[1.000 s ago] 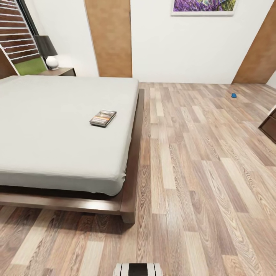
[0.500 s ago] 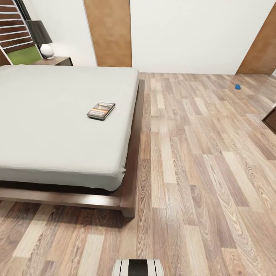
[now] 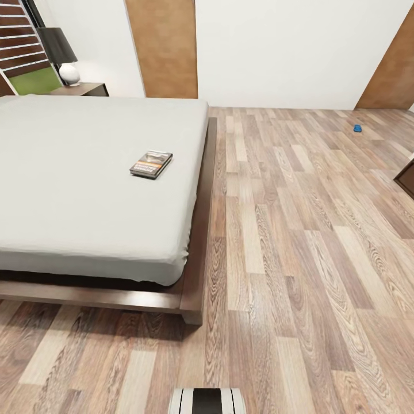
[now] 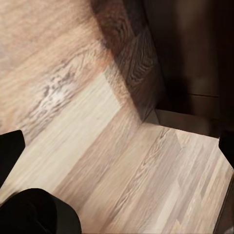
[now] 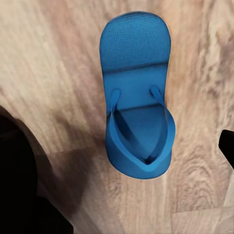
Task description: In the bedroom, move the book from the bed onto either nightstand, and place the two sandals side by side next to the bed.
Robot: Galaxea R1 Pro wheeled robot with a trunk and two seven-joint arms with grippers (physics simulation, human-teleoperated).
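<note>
Blue sandal (image 5: 138, 100) flat on floor (image 5: 58, 58), under right hand, ready to grab. Book (image 3: 152, 164) waiting on bed (image 3: 86, 172). Can't tell if hands apart or together.

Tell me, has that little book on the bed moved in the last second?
No. The book lies at the same spot on the bed, equally near the mattress's right edge. The whole picture shifted, so the camera moved, not the book.
</note>
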